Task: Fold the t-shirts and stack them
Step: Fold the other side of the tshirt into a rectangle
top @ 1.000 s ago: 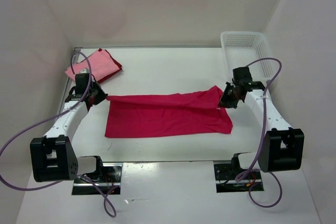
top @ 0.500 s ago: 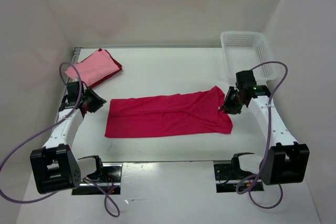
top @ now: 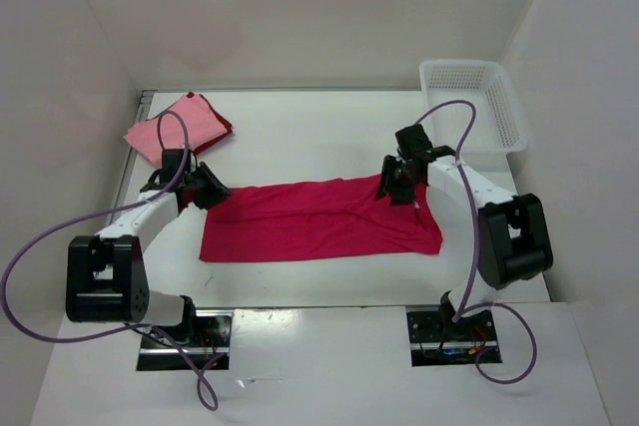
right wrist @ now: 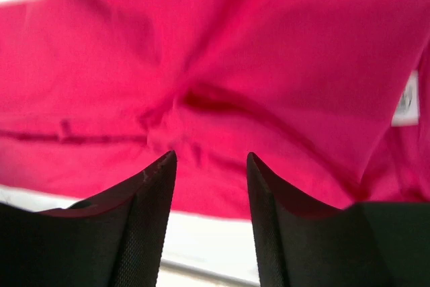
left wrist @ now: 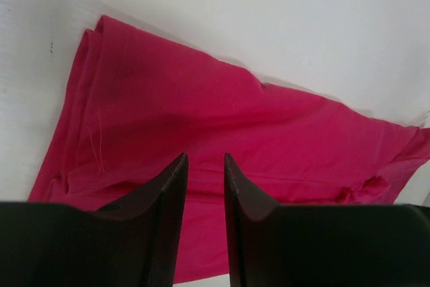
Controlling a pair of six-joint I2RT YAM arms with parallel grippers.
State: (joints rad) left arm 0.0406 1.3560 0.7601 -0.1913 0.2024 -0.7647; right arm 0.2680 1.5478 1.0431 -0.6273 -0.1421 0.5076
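Observation:
A crimson-magenta t-shirt (top: pixel 319 221) lies folded into a long strip across the middle of the table, also filling the left wrist view (left wrist: pixel 201 112) and the right wrist view (right wrist: pixel 222 65). My left gripper (top: pixel 213 191) (left wrist: pixel 205 160) hovers at the strip's left end, open by a narrow gap, with nothing between its fingers. Over the strip's right part, near its back edge, my right gripper (top: pixel 390 185) (right wrist: pixel 209 157) stands wider open and empty. At the back left a folded light pink t-shirt (top: pixel 172 127) rests on a dark red t-shirt (top: pixel 223 128).
A white mesh basket (top: pixel 469 97) stands at the back right corner. White walls close in the table on three sides. Purple cables loop from both arms over the table's sides. A white label (right wrist: pixel 405 102) shows on the crimson shirt.
Both grippers have opened and let go of the crimson shirt's ends. The right arm swung left over the shirt. The left arm pulled away, then came back to the left end.

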